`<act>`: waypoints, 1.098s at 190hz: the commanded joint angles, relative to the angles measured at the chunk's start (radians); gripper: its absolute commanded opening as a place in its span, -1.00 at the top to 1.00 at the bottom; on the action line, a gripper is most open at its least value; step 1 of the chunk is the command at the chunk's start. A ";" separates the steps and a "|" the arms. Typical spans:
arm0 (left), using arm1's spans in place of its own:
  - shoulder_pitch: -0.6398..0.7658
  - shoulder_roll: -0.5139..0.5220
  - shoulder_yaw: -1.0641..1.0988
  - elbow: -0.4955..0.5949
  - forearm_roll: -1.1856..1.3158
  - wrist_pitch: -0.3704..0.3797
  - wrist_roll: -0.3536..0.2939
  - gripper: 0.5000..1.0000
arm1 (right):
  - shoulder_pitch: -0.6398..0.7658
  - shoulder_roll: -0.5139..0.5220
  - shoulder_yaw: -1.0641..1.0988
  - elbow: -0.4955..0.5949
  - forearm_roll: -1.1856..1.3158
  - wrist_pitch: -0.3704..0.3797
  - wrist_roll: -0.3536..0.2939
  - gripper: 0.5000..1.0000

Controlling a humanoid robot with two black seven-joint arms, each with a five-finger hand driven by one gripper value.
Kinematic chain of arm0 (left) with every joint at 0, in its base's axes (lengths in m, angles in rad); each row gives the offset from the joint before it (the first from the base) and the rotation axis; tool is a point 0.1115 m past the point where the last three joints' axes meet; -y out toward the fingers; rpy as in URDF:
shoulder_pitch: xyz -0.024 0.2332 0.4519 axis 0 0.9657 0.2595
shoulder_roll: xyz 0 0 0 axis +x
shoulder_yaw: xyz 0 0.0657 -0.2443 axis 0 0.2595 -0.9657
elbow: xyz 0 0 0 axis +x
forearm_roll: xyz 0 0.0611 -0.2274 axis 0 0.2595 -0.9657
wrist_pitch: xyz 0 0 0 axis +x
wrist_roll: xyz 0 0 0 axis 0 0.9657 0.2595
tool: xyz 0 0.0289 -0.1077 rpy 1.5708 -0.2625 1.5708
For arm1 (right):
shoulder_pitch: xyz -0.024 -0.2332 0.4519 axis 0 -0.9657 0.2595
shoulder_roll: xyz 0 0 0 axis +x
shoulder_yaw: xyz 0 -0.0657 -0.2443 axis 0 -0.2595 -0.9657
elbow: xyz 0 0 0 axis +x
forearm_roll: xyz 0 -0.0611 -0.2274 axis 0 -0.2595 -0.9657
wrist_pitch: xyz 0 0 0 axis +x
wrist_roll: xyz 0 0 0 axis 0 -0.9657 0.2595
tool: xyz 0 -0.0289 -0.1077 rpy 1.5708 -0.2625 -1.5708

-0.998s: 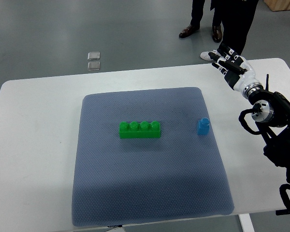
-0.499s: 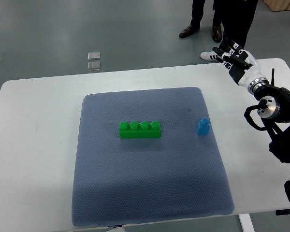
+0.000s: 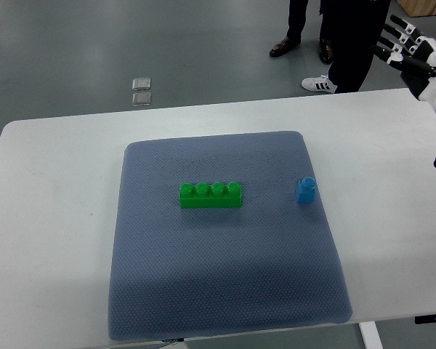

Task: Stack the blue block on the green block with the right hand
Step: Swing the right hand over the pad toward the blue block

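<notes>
A: Readable brands, labels, writing?
B: None legible anywhere; plain surfaces on both blocks and on the mat (image 3: 225,291).

A: Right hand (image 3: 413,59)?
B: Seen at the top right corner, well beyond the mat's far right corner, past the far edge of the table (image 3: 51,218). White palm, dark fingers (image 3: 389,36) spread apart and extended, holding nothing, touching nothing.

A: Left hand?
B: Out of view.

A: Blue block (image 3: 305,190)?
B: Upright on the mat, close to the mat's right edge, about midway along it. Untouched, well apart from the right hand.

A: Green block (image 3: 211,195)?
B: Near the mat's centre, lying lengthwise left to right, four studs up. Clear gap to the blue block, which sits to its right at about the same depth.

A: Anything else?
B: Beyond the mat, on the floor past the table's far edge: two small pale squares (image 3: 141,90) toward the left; a person's legs and shoes (image 3: 320,84) toward the right, next to the right hand.
</notes>
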 commanded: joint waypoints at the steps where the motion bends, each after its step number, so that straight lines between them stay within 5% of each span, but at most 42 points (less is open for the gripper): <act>1: -0.001 0.000 0.000 0.000 0.000 0.000 0.000 -1.00 | 0.003 -0.044 -0.001 0.002 -0.146 0.081 0.126 -0.62; 32: 0.001 0.000 0.000 0.000 0.000 0.000 0.000 -1.00 | 0.042 -0.093 -0.024 0.034 -0.453 0.207 0.348 -0.62; 97: -0.001 0.000 0.000 0.000 0.000 0.000 0.000 -1.00 | 0.147 -0.222 -0.302 0.264 -0.792 0.209 0.348 -0.61; 162: -0.001 0.000 0.000 0.000 0.000 0.000 0.000 -1.00 | 0.279 -0.291 -0.702 0.353 -0.942 -0.087 0.348 -0.60; 209: -0.001 0.000 0.000 0.000 0.000 0.000 0.000 -1.00 | 0.290 -0.305 -0.779 0.365 -1.031 -0.201 0.348 -0.60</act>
